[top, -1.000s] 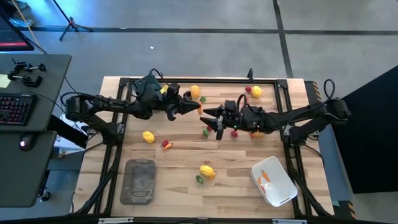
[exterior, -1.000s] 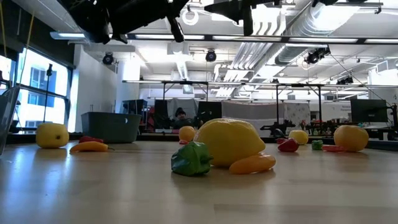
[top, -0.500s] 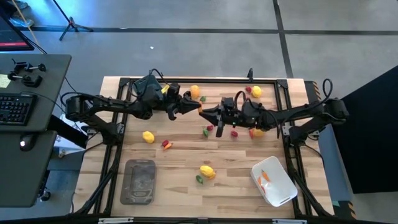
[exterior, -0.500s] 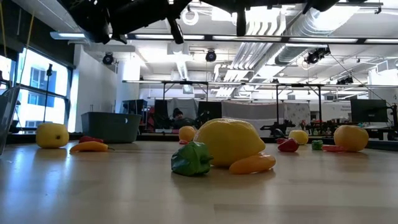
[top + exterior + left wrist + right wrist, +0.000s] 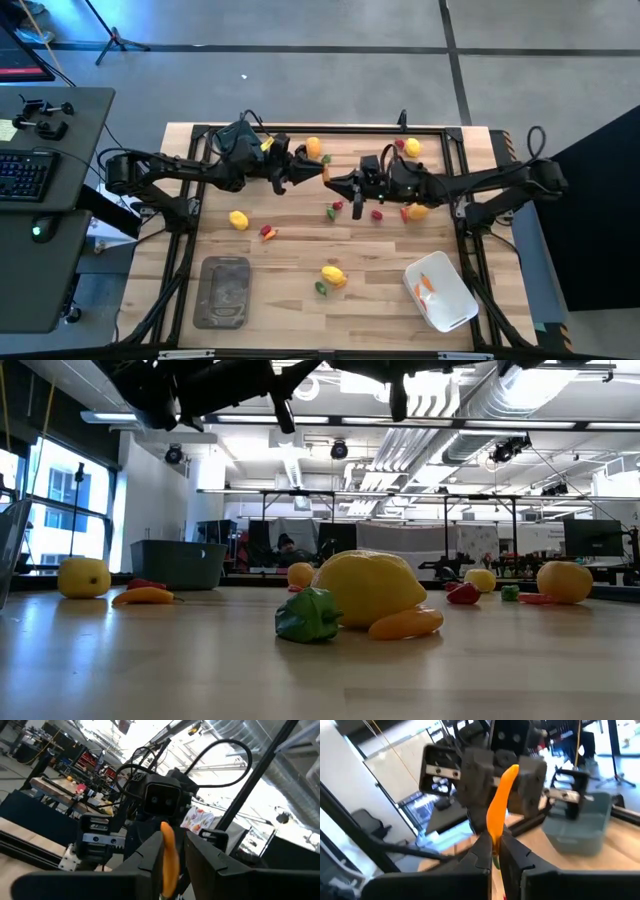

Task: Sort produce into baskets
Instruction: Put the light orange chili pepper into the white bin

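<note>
High view: left gripper (image 5: 318, 172) and right gripper (image 5: 331, 180) meet over the table's far middle, an orange carrot (image 5: 323, 175) between them.
Low view: lemon (image 5: 370, 586) and green pepper (image 5: 307, 614) lie on the table (image 5: 320, 670).
Left wrist view: fingers loosely around the carrot (image 5: 168, 856).
Right wrist view: fingers pinch the carrot (image 5: 501, 802); blue-grey tub (image 5: 580, 829) is behind.

We see a light wooden table (image 5: 280, 305) with a black frame along its edges. On it lie a shallow grey tray (image 5: 226, 291), a white tub (image 5: 440, 291) holding orange sticks, and scattered toy produce: a lemon (image 5: 238, 220), another lemon (image 5: 333, 275) beside a green piece (image 5: 320, 288), and a red piece (image 5: 267, 232).
</note>
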